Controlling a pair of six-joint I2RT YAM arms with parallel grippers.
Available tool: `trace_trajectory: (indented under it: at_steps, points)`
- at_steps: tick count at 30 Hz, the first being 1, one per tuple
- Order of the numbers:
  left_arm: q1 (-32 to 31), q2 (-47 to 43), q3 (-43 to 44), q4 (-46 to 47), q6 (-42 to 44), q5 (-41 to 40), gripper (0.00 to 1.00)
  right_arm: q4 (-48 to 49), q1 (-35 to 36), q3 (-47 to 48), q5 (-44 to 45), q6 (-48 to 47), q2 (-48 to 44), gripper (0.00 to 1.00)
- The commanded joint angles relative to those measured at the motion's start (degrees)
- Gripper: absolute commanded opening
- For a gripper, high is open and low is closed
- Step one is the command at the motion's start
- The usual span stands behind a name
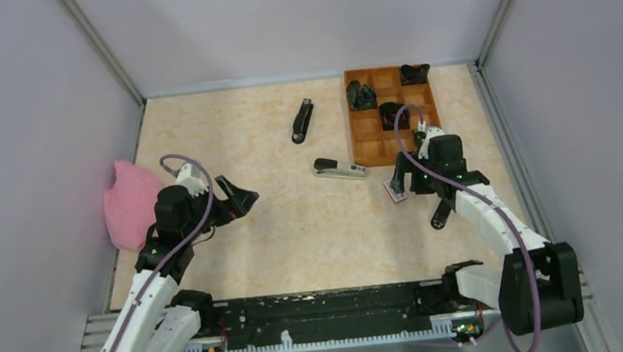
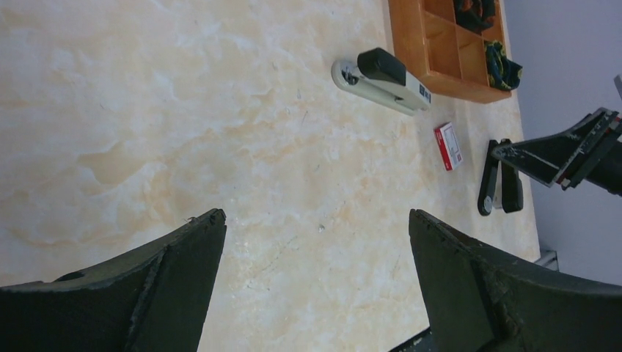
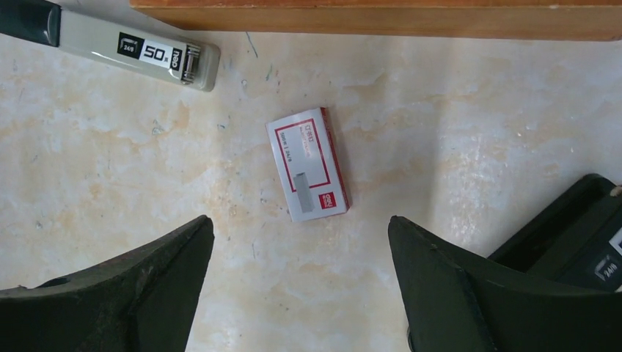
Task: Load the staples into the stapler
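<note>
Right wrist view shows the staples box [image 3: 306, 164] centred just beyond the wide-spread right end effector [image 3: 301, 224].

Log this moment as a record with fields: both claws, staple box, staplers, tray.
staple box: white and red, flat on the table, untouched
right claw: open, empty, hovering just short of the staple box
left claw: open, empty, above bare table
wooden tray: compartments hold dark items
grey stapler: closed, on table beside wooden tray
far black stapler: on table, left of wooden tray
near black stapler: on table beside right claw
</note>
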Motion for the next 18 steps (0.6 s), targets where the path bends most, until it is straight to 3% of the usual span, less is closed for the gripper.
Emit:
trace_trajectory:
  at_steps: [1, 18]
  points:
    - [-0.40, 2.81, -1.08, 3.73, -1.95, 5.19, 0.99, 3.84, 1.02, 4.82, 0.34, -1.45, 5.17, 0.87]
    - [-0.40, 4.99, -4.11, 7.39, -3.08, 8.33, 0.99, 4.41, 5.75, 9.04, 4.63, -4.70, 20.20, 0.73]
